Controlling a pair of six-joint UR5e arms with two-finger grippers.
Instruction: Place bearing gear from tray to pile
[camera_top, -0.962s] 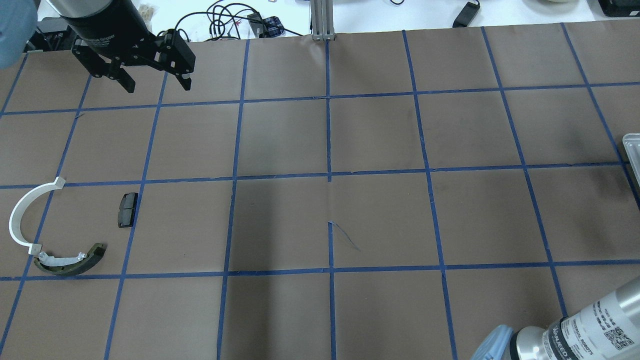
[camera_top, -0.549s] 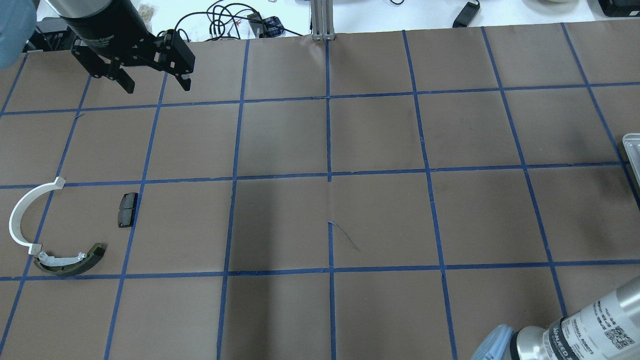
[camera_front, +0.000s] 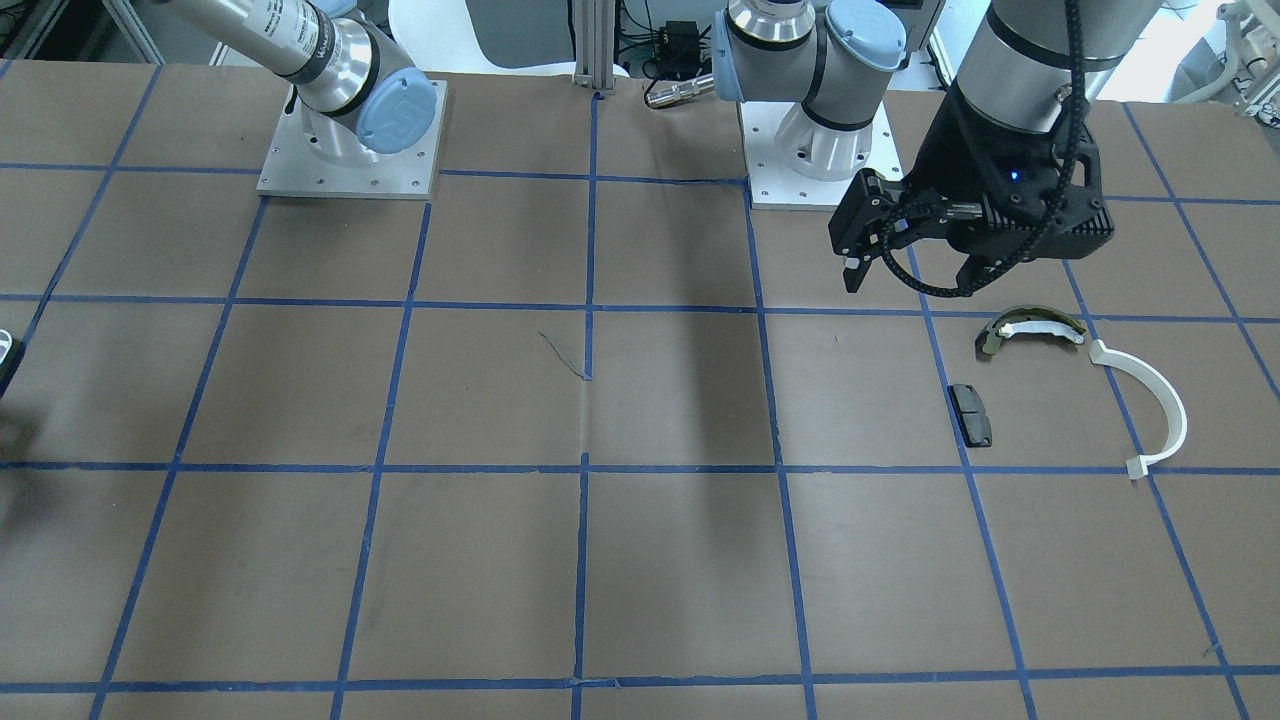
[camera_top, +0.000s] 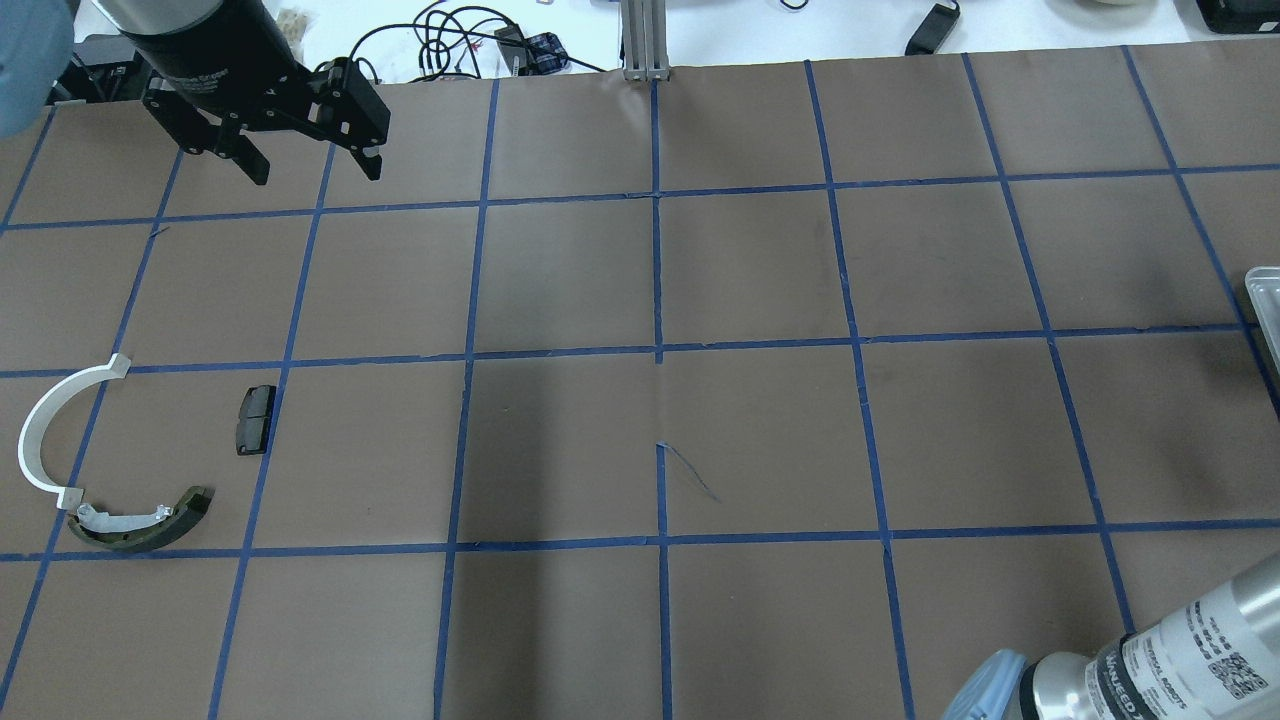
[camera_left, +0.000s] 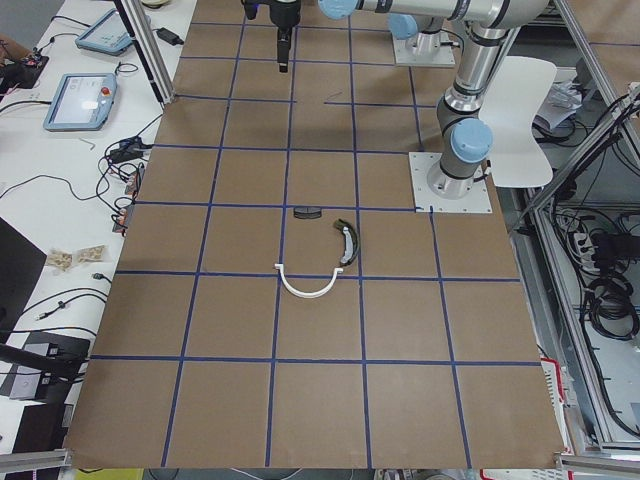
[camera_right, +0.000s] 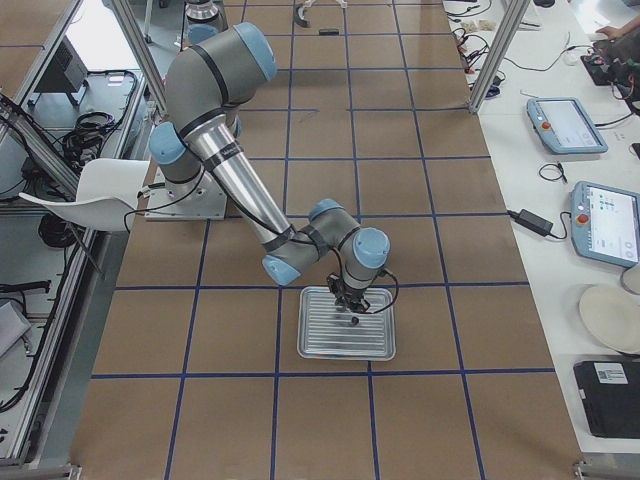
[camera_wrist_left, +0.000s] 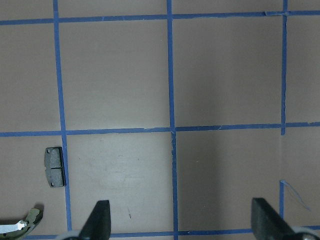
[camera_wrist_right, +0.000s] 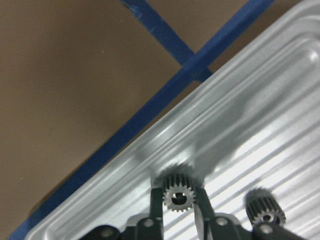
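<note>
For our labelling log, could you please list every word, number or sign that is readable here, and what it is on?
"UNIVERSAL ROBOTS", partly legible: label on the right arm.
QR code beside it: too small to read.
White print on the body of the left gripper: too blurred to read.
Moulded mark on the blue joint cap: unreadable.

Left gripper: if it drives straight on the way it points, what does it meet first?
Likely bare table by a blue tape line; left gripper jaws open, black pad well aside.
</note>
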